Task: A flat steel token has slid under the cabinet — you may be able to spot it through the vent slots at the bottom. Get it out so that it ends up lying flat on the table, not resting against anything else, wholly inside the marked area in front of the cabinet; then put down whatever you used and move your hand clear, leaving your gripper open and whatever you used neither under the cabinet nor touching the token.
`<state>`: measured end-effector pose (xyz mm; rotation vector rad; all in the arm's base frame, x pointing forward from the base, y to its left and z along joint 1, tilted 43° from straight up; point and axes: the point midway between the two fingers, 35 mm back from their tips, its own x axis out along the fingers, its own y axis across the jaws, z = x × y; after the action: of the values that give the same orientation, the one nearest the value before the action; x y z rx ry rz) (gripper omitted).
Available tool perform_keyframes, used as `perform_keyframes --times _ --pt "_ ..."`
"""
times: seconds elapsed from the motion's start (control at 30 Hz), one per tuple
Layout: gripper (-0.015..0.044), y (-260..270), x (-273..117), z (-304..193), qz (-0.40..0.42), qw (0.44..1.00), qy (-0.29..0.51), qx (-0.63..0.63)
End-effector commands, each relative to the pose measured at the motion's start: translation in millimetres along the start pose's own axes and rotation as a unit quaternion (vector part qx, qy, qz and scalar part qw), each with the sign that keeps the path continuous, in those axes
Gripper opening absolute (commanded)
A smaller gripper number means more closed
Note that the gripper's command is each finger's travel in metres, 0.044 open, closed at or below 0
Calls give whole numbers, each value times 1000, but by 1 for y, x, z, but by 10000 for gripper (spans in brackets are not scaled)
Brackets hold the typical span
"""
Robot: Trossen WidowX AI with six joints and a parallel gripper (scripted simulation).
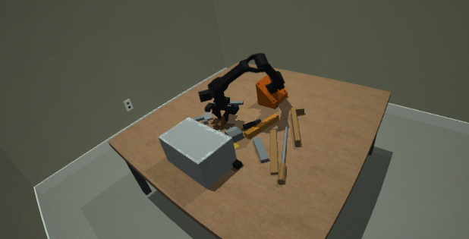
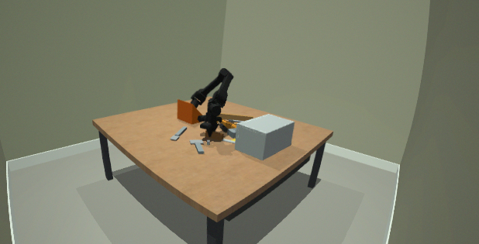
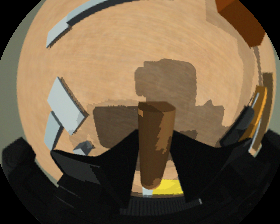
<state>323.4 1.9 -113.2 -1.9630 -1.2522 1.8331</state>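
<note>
The tabletop [image 1: 315,187] [image 2: 155,145] [image 3: 106,50] is viewed obliquely from above, well back, in top and exterior, from differing sides; the box [image 1: 195,139] [image 2: 265,124] is shared. In wrist, the tabletop is faced closely, past the claw [image 3: 152,132].

Workshop-like room — robot arm [image 1: 232,74] [image 2: 211,87]; wooden table [image 1: 322,127] [image 2: 155,145]; bare walls.

Grey block [image 1: 234,133] [image 2: 232,132]: obstacle near cabinet [image 1: 195,139] [image 2: 263,135]
Black cube [image 1: 237,164]: obstacle just beside cabinet
Passage: between cabinet and grey bar [image 1: 261,150]
</note>
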Motion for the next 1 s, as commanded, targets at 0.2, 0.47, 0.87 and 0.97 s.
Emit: perform_keyframes --times 0.2,0.47,0.87,0.97 --pt "0 0 1 17 -2 1000 -1 1" --pt "0 1 1 31 -1 1000 -1 1" --pt "0 3 1 53 -1 1000 -1 2" --pt "0 3 1 59 -1 1000 -2 2"
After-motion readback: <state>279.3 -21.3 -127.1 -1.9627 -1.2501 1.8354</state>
